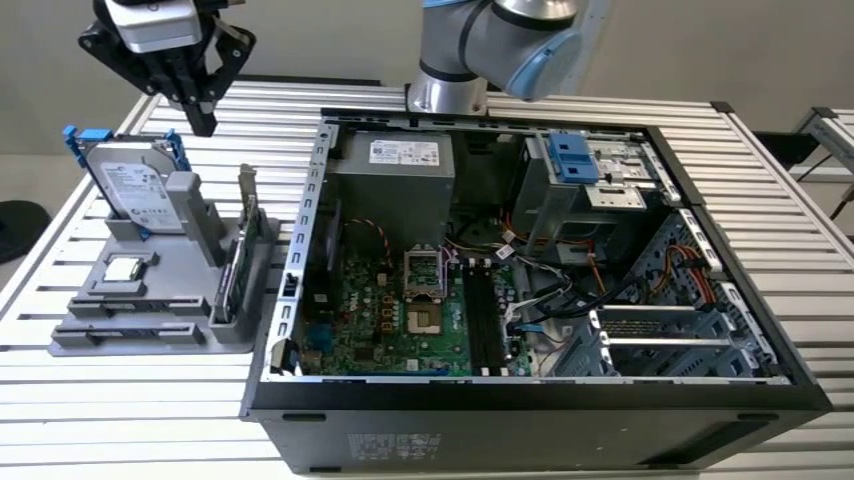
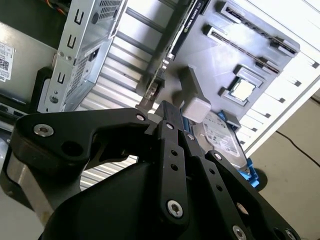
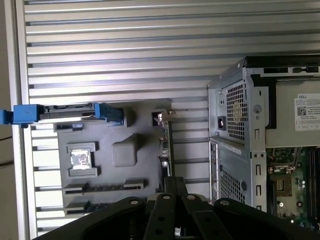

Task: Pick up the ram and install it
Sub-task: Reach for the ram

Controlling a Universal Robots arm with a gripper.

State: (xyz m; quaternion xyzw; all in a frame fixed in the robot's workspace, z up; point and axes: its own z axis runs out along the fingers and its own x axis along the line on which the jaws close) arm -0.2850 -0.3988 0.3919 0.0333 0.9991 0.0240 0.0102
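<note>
Gripper (image 1: 202,124) hovering over far end of grey holder (image 1: 80,338), fingers pinched together, holding nothing. Ram (image 3: 102,187) sitting edge-up in near-end slot, on exterior view's left of case (image 1: 534,425). Risks as I'm judging: closed fingers clipping hard drive (image 1: 134,185) or upright card (image 1: 230,275); off-centre pinch tilting stick.

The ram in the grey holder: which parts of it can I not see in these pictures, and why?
First wrist view: the ram sits edge-on in a slot of the holder, so its chips are hidden; the gripper covers the holder's nearest corner.
Exterior view: the ram is too small to tell from the holder's slots.
</note>
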